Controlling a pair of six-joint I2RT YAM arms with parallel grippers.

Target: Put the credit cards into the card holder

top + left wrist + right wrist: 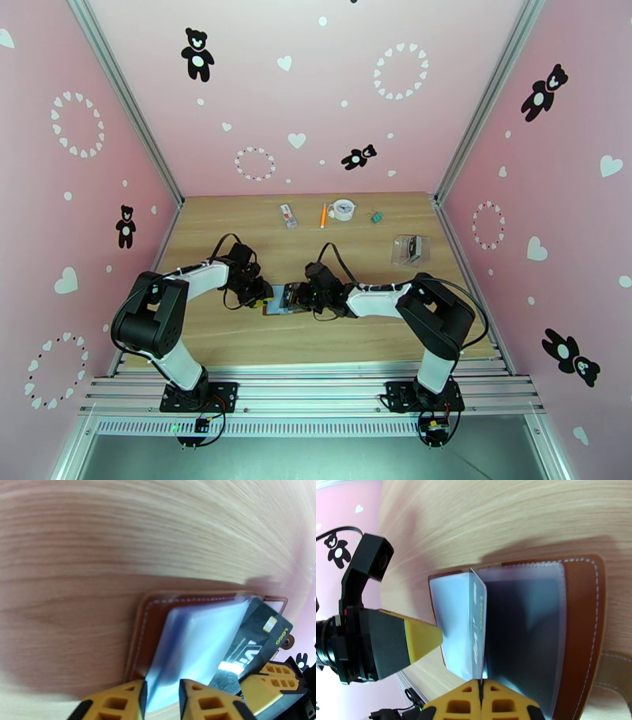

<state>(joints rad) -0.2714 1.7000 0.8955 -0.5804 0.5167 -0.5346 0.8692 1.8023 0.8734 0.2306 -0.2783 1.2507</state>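
**Fingers closed from both sides at the card holder**

Yellow fingers of the left gripper stand a little apart and press on the grey-blue pocket leaves of the card holder, which pass between them. The right gripper has its jaws fully together on the bottom edge of one credit card; it holds the card on edge among the leaves; whether the card sits inside a pocket I cannot tell. The card holder lies open on the wooden table, at the middle, between the two arms. From above, both grippers cover most of it; in the wrist views the fingers are cut off by the lower border. The print on the card is blurred; a gold chip is clear. A see-through pouch lies well apart at the far right; its dark content is too small to make out.
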